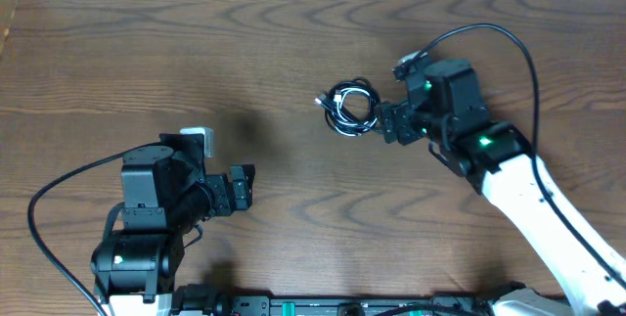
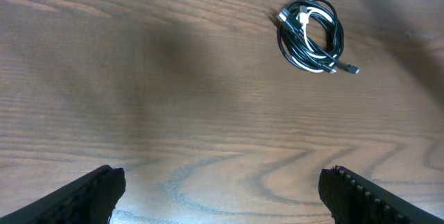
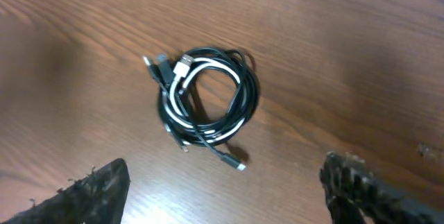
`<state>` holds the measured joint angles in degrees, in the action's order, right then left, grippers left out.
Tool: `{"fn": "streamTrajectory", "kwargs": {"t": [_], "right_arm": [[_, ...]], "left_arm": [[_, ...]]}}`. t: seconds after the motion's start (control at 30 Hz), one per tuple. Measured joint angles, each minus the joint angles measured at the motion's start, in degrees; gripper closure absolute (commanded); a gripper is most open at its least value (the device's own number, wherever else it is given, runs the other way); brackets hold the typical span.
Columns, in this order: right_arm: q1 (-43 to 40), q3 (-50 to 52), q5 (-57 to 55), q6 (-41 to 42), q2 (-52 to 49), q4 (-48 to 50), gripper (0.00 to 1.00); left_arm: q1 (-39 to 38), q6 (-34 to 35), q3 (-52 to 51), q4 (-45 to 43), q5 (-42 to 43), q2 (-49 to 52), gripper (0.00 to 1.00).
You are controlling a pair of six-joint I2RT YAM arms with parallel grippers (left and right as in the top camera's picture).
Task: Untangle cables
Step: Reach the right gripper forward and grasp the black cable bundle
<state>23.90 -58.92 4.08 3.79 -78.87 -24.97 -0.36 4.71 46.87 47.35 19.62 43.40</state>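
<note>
The cables (image 1: 350,109) lie as one small coil on the wooden table, black cords with one white cord wound together and small plug ends sticking out. My right gripper (image 1: 384,122) is just right of the coil, open, with nothing between its fingers. In the right wrist view the cables (image 3: 208,102) lie a little ahead of the right gripper (image 3: 225,182), one plug end trailing toward it. My left gripper (image 1: 245,186) stands open at the lower left, well away from the coil. In the left wrist view the left gripper (image 2: 222,189) is over bare wood, with the cables (image 2: 311,37) far off at the upper right.
The brown wooden table (image 1: 293,42) ends at a pale strip along the top. A thick black arm wire (image 1: 499,37) arcs above the right arm, and another (image 1: 49,208) loops left of the left arm.
</note>
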Motion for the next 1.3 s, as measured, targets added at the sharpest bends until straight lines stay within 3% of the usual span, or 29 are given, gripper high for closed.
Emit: {"fn": "streamTrajectory", "kwargs": {"t": [0.2, 0.47, 0.63, 0.93, 1.3], "right_arm": [[0.1, 0.0, -2.0, 5.5, -5.0, 3.8, 0.21], [0.1, -0.1, -5.6, 13.7, -9.0, 10.1, 0.18], [0.1, -0.3, -6.8, 16.9, -15.7, 14.8, 0.25], [0.1, -0.3, -7.4, 21.3, -26.5, 22.8, 0.3], [0.1, -0.3, -7.5, 22.9, -31.0, 23.8, 0.32]], "left_arm": [[0.0, 0.0, 0.0, 0.0, 0.0, 0.0, 0.05], [0.0, 0.0, 0.0, 0.0, 0.0, 0.0, 0.05], [0.0, 0.0, 0.0, 0.0, 0.0, 0.0, 0.05], [0.0, 0.0, 0.0, 0.0, 0.0, 0.0, 0.05], [0.0, 0.0, 0.0, 0.0, 0.0, 0.0, 0.05]]}}
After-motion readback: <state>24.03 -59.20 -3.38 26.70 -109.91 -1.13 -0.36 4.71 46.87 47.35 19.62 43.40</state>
